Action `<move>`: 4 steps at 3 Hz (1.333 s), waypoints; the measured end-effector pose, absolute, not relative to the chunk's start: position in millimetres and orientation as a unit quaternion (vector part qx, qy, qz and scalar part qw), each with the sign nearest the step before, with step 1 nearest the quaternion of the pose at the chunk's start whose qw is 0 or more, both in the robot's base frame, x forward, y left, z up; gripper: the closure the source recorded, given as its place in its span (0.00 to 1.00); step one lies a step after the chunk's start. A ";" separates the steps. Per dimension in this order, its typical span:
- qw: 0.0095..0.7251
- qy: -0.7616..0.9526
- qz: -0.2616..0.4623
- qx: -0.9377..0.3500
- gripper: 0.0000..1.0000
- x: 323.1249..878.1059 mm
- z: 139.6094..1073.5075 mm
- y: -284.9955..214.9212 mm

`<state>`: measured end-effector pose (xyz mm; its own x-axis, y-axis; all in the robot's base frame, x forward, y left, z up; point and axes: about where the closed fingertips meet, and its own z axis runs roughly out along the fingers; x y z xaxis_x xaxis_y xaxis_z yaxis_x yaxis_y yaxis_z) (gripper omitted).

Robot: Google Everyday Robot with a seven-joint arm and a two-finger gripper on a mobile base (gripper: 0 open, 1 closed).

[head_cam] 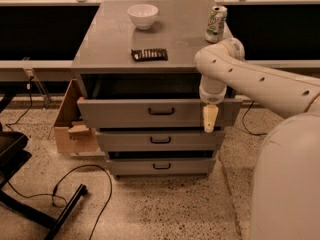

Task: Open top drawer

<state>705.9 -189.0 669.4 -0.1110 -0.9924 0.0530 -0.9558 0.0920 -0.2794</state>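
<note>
Grey top drawer (125, 113) stands pulled out at mid-frame, under the worktop (110, 44), its black handle (161, 111) free. Right of that handle the cream hand (210, 119) points down across the drawer front; whether it is apart or together cannot be told.

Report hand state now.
Single hand: state cannot be told; it hangs before the front of the wide grey top drawer, right of its small black bar handle.

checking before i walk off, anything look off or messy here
Nothing spilled or damaged. The top drawer stands pulled out, with the gripper hanging before its right end, away from the handle. A cardboard box sits open beside the cabinet.
</note>
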 end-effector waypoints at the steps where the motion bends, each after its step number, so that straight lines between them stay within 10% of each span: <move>1: 0.071 0.746 -0.098 -0.655 0.18 682.7 654.1 -188.5; 4: 0.075 0.754 -0.092 -0.646 0.88 667.5 658.3 -190.9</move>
<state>667.5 -190.9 658.3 -0.1547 -0.9880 0.0057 -0.9606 0.1490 -0.2348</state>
